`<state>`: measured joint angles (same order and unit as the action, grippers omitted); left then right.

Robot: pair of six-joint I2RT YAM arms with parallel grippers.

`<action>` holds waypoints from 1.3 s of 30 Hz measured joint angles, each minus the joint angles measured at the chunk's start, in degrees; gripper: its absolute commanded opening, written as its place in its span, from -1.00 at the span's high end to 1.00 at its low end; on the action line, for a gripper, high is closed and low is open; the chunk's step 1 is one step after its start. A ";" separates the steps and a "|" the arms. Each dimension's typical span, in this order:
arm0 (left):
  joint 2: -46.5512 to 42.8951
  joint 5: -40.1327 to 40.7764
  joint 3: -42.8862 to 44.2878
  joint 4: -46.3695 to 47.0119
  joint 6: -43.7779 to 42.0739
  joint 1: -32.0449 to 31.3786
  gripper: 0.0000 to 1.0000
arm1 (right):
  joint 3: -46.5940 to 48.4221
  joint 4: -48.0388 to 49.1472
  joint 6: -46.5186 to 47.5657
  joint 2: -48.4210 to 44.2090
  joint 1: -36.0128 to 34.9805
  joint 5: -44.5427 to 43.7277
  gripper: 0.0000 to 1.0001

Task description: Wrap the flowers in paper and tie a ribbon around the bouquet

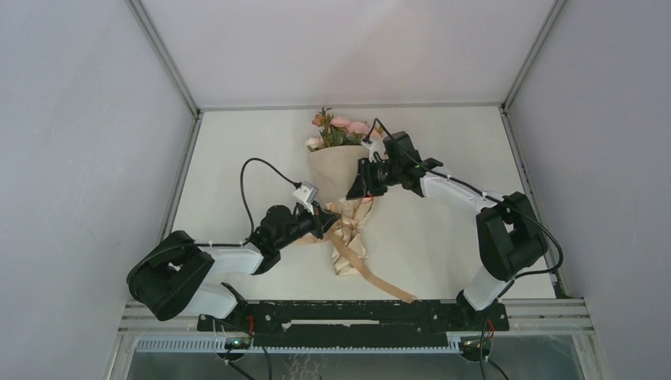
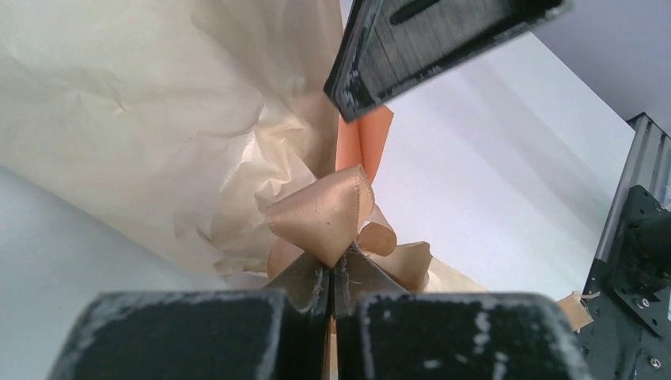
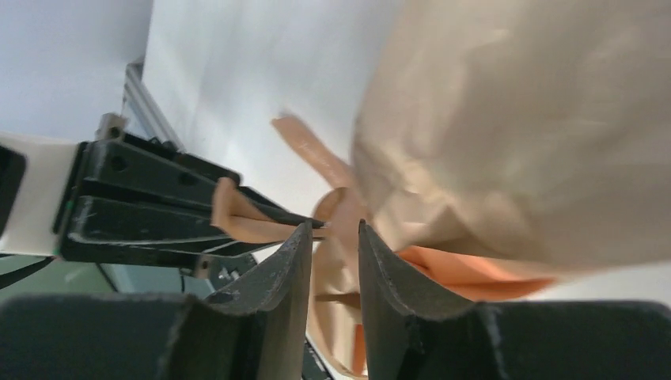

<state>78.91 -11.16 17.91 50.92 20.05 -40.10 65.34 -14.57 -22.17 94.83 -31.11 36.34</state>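
Observation:
The flowers (image 1: 339, 129) lie at the table's far middle, pink blooms sticking out of the tan paper (image 1: 339, 170) rolled round them as a cone. The peach ribbon (image 1: 349, 232) circles the cone's narrow lower end, and one tail trails toward the near edge. My left gripper (image 1: 324, 219) is at that narrow end, shut on a loop of the ribbon (image 2: 324, 214), which bulges just beyond my left gripper (image 2: 330, 265). My right gripper (image 1: 360, 190) hovers beside the cone's right side. In its wrist view my right gripper (image 3: 332, 229) stands open, with ribbon showing beyond the gap and the paper (image 3: 514, 134) to the right.
The ribbon's loose tail (image 1: 388, 285) ends close to the black rail at the near edge (image 1: 356, 313). Metal frame posts border the white table (image 1: 443, 245) on the left and right. Both arms reach inward over the table's middle.

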 measured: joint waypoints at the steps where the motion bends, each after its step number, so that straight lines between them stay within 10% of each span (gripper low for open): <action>1: 0.02 0.00 0.00 0.02 0.02 0.00 1.00 | 0.00 -0.70 0.74 0.00 0.85 -0.26 0.31; 15: 1.73 0.00 0.00 0.04 0.61 0.37 1.00 | -4.35 -8.28 11.39 -4.07 -9.66 -3.69 0.30; 31: 1.79 0.04 0.00 0.02 0.98 0.52 1.00 | -17.03 6.16 7.87 -6.99 -14.36 -8.98 0.16; 39: 1.79 0.07 0.00 0.00 1.01 0.52 1.00 | -17.03 9.18 7.13 -4.13 -14.88 -8.79 0.76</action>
<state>80.71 -11.09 17.91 50.92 21.06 -39.57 48.31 -5.39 -15.05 90.70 -46.00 27.55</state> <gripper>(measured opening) 0.007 0.271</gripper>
